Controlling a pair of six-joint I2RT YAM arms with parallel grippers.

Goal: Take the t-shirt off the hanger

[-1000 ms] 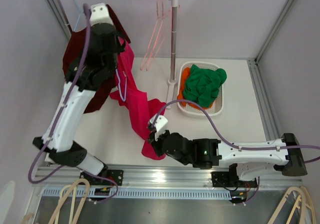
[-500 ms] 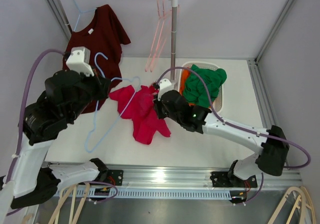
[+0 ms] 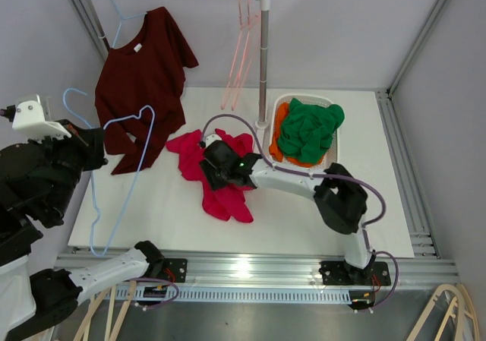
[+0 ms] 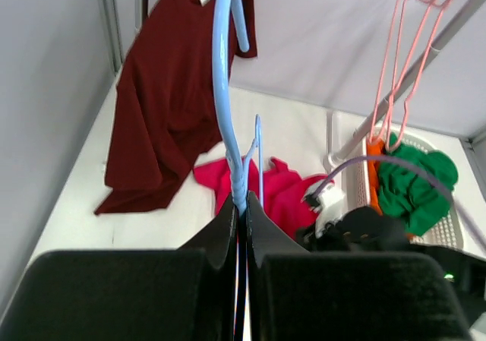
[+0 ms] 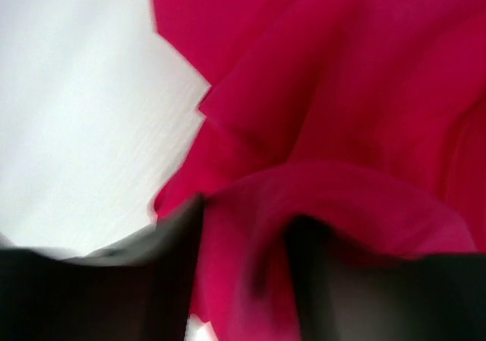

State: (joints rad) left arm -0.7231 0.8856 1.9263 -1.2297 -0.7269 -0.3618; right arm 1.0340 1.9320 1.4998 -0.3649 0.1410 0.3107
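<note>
The magenta t-shirt (image 3: pixel 225 199) lies crumpled on the white table, off the hanger; it also shows in the left wrist view (image 4: pixel 285 189). A light blue wire hanger (image 3: pixel 127 116) hangs bare over the table's left edge. My left gripper (image 3: pixel 82 136) is shut on its twisted neck just below the hook (image 4: pixel 220 90), fingertips (image 4: pixel 241 200) pressed together around the wire. My right gripper (image 3: pixel 216 162) is moving just above the middle of the t-shirt. In the right wrist view its jaws (image 5: pixel 247 227) stand apart, with a raised fold of the magenta cloth (image 5: pixel 342 90) between them.
A maroon shirt (image 3: pixel 144 60) hangs on another blue hanger from the rail at the back left. Pink hangers (image 3: pixel 241 45) hang by the rack's upright pole (image 3: pixel 263 60). A white basket (image 3: pixel 304 98) at the back right holds green cloth (image 3: pixel 307 128) and orange cloth.
My left arm swung left with the hanger, which came out of the t-shirt. The t-shirt dropped on the table. My right gripper moved up the table and its jaws parted.
</note>
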